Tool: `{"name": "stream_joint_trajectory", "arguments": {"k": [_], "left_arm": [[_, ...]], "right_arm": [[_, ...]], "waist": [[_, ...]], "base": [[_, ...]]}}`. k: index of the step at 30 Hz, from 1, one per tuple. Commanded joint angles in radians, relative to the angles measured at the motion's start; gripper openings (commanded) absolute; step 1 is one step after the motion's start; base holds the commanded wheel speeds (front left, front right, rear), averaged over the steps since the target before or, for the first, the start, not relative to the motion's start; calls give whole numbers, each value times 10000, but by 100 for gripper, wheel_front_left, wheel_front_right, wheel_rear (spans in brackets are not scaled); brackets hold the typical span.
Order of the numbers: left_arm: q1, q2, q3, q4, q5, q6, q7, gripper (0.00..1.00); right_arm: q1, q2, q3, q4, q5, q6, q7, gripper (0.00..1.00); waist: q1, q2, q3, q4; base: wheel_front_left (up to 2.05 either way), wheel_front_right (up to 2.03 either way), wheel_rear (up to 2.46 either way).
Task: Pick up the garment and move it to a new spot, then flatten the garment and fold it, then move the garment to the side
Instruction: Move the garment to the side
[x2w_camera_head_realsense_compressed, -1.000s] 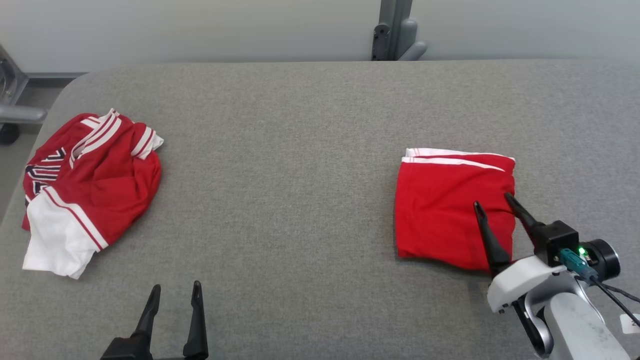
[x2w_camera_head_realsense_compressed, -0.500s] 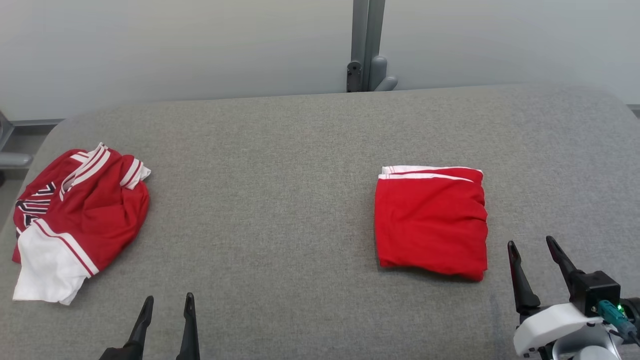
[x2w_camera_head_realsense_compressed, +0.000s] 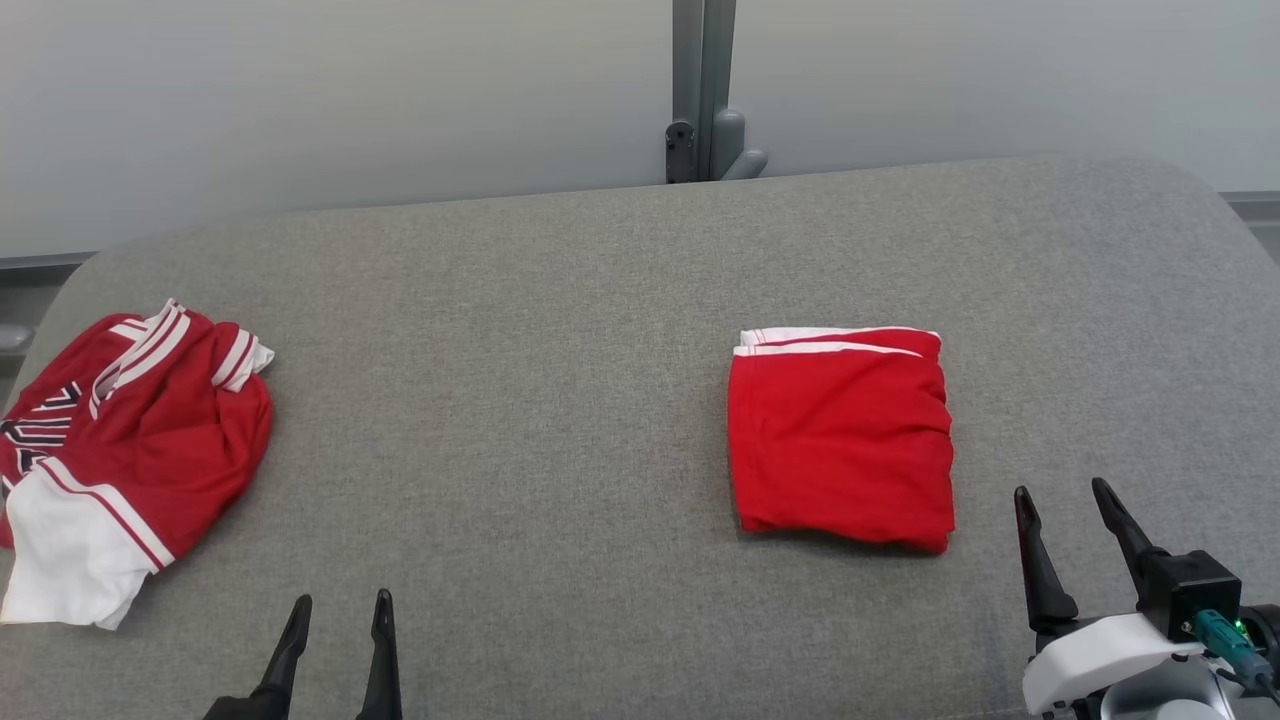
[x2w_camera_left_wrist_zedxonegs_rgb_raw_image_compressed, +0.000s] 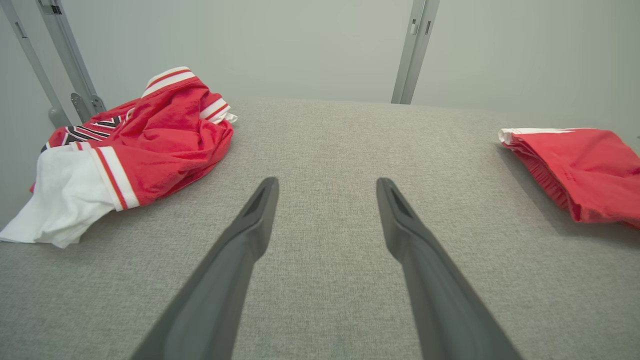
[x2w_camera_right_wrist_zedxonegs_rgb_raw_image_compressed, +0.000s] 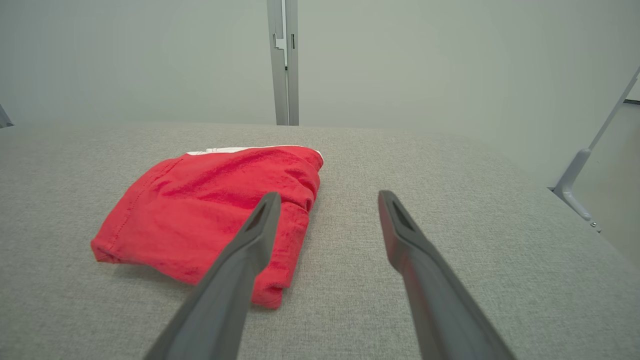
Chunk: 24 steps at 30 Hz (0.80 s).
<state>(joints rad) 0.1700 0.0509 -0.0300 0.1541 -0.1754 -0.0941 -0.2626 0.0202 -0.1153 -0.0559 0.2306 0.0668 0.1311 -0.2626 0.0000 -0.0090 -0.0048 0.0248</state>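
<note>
A red garment with a white trimmed edge lies folded into a neat square (x2w_camera_head_realsense_compressed: 840, 435) on the right half of the grey table; it also lies at the right edge of the left wrist view (x2w_camera_left_wrist_zedxonegs_rgb_raw_image_compressed: 580, 167) and left of centre in the right wrist view (x2w_camera_right_wrist_zedxonegs_rgb_raw_image_compressed: 220, 210). My right gripper (x2w_camera_head_realsense_compressed: 1060, 492) stands open just off its near right corner, holding nothing; the same right gripper (x2w_camera_right_wrist_zedxonegs_rgb_raw_image_compressed: 325, 197) hovers over bare table. My left gripper (x2w_camera_head_realsense_compressed: 340, 602) is open at the bottom left, the left gripper (x2w_camera_left_wrist_zedxonegs_rgb_raw_image_compressed: 326, 182) empty above the table.
A crumpled red, white and black jersey (x2w_camera_head_realsense_compressed: 110, 440) lies at the table's left edge, also seen as the jersey (x2w_camera_left_wrist_zedxonegs_rgb_raw_image_compressed: 130, 145). The grey padded table (x2w_camera_head_realsense_compressed: 520, 400) has rounded corners. A grey post with a bracket (x2w_camera_head_realsense_compressed: 700, 100) stands behind it against a pale wall.
My right gripper has pulled back off the folded garment toward me, leaving it lying on the table. The head camera has tilted up and shifted, so the whole scene sits lower and further left.
</note>
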Motion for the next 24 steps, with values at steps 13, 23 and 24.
{"name": "stream_joint_trajectory", "arguments": {"k": [13, 23, 24], "left_arm": [[116, 6, -80, 16, -93, 73, -29, 100], [-497, 7, -376, -11, -220, 135, -29, 100], [-550, 7, -392, -9, -223, 137, -29, 100]], "right_arm": [[-781, 96, -92, 690, 1251, -8, 423, 100], [-3001, -187, 656, 2481, 2738, -8, 2942, 100], [-3235, -160, 753, 2687, 2836, -8, 3079, 100]], "waist": [[0, 90, 247, 46], [0, 90, 1211, 134], [0, 90, 1292, 148]], "base": [[0, 0, 0], [0, 0, 0], [0, 0, 0]]}}
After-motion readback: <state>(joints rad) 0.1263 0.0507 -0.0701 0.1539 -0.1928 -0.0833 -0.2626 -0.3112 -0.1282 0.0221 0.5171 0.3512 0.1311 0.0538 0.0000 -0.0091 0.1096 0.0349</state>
